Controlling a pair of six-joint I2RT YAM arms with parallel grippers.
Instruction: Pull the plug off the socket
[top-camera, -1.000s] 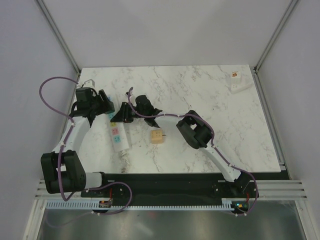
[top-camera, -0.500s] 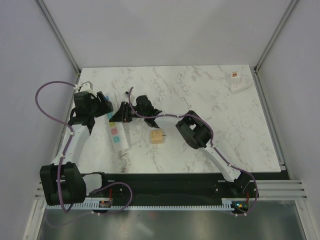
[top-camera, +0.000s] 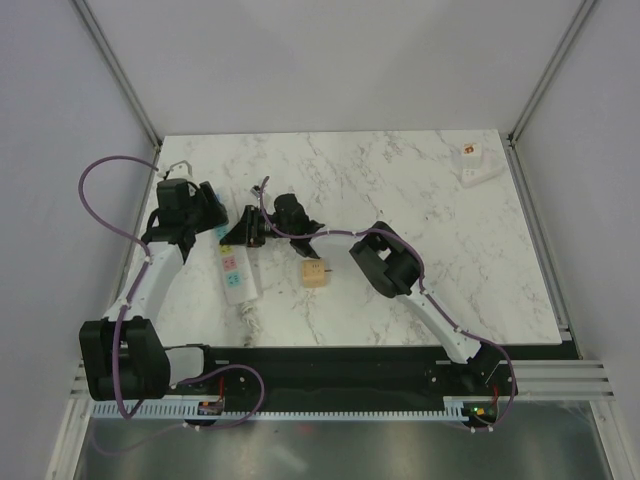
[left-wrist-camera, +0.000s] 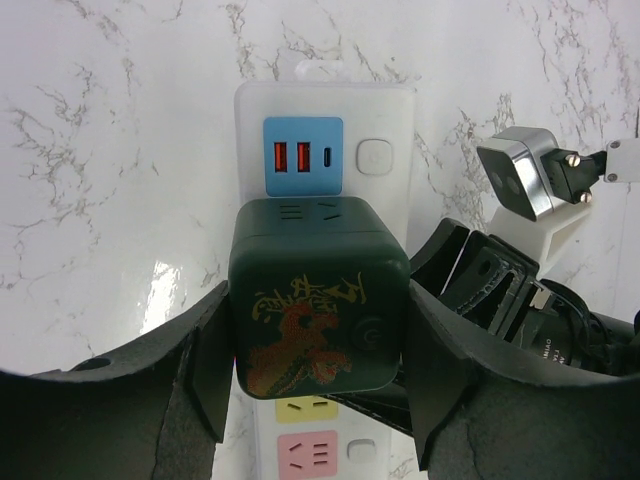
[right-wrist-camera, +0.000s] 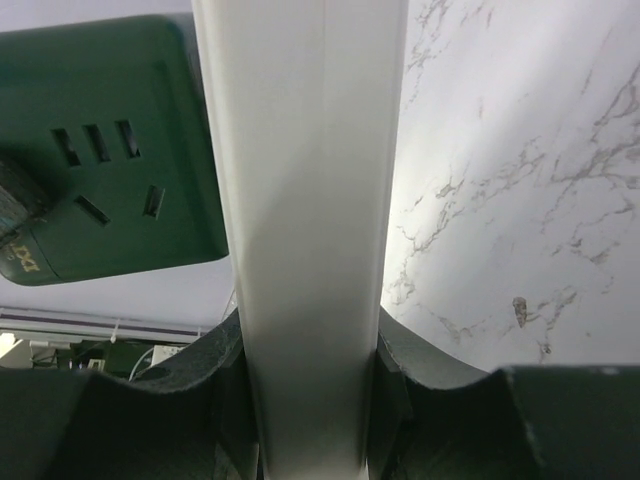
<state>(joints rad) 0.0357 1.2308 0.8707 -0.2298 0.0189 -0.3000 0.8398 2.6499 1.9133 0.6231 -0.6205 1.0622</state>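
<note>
Left wrist: I see left gripper clamped on the green plug atop the white power strip, right gripper pinching that strip just beside it.

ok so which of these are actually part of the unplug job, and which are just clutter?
Job: green cube plug, white power strip, left gripper, right gripper.
Lying about: beige cube, white adapter at the far right corner.

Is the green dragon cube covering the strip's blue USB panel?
No, the green cube sits next to the blue USB panel on the white strip, leaving that panel fully in view.
</note>
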